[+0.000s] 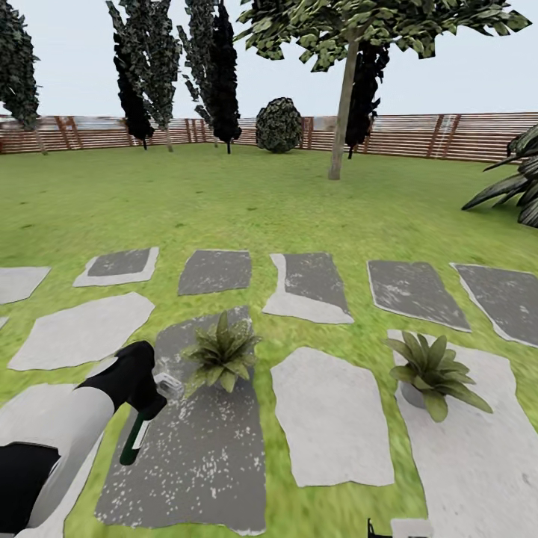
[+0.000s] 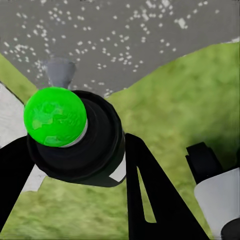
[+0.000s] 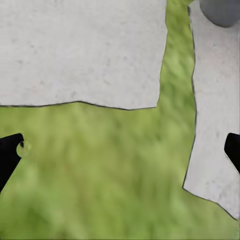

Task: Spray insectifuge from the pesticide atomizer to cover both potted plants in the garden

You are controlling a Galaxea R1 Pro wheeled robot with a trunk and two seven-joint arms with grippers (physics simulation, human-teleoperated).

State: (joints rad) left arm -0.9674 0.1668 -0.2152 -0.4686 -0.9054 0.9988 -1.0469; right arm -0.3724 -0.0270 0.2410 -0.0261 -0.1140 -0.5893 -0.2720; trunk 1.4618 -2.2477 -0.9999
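My left gripper (image 1: 144,403) is shut on the pesticide atomizer (image 1: 135,441), a slim dark-green bottle hanging down over a dark speckled stepping stone (image 1: 202,448). Its whitish trigger head (image 1: 169,385) points toward the left potted plant (image 1: 223,353), which sits close by on the same stone. In the left wrist view the bottle's bright green end (image 2: 55,116) sits between my black fingers (image 2: 150,200). The right potted plant (image 1: 433,368) stands on a pale stone, and its grey pot (image 3: 222,10) shows at the frame's edge in the right wrist view. My right gripper (image 3: 120,152) is open over grass.
Flat grey and dark stepping stones (image 1: 329,411) lie in two rows across the lawn (image 1: 224,202). A brown slatted fence (image 1: 418,134), trees (image 1: 344,90) and a round bush (image 1: 279,125) stand far behind. Striped leaves (image 1: 519,183) reach in from the right.
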